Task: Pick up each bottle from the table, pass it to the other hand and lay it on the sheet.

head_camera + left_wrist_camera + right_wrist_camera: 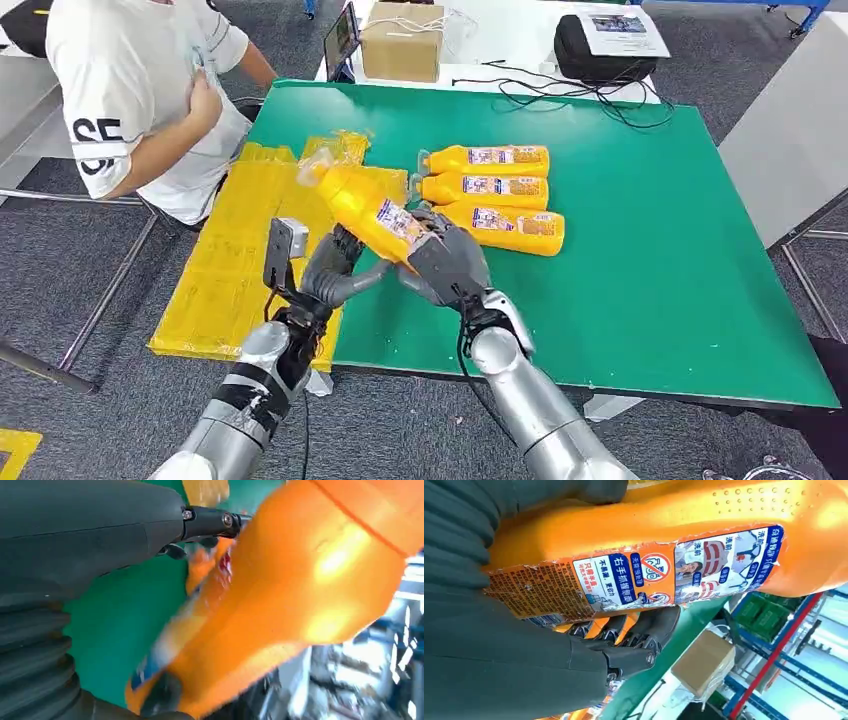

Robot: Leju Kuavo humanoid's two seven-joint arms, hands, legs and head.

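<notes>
The right hand (450, 262) grasps a yellow bottle (372, 210) lifted above the desk (640, 280); the left hand (335, 272) reaches under it, fingers spread — handover apparently underway. Three bottles (495, 190) wait on the desk — none lies on the yellow sheet (230, 260) yet.

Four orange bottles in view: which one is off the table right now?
The tilted orange bottle held up between the right hand and left hand. The other three bottles lie side by side on the green table.

bottle (664, 550) label "右手抓握侧面", shirt (130, 60) "SE"
</notes>
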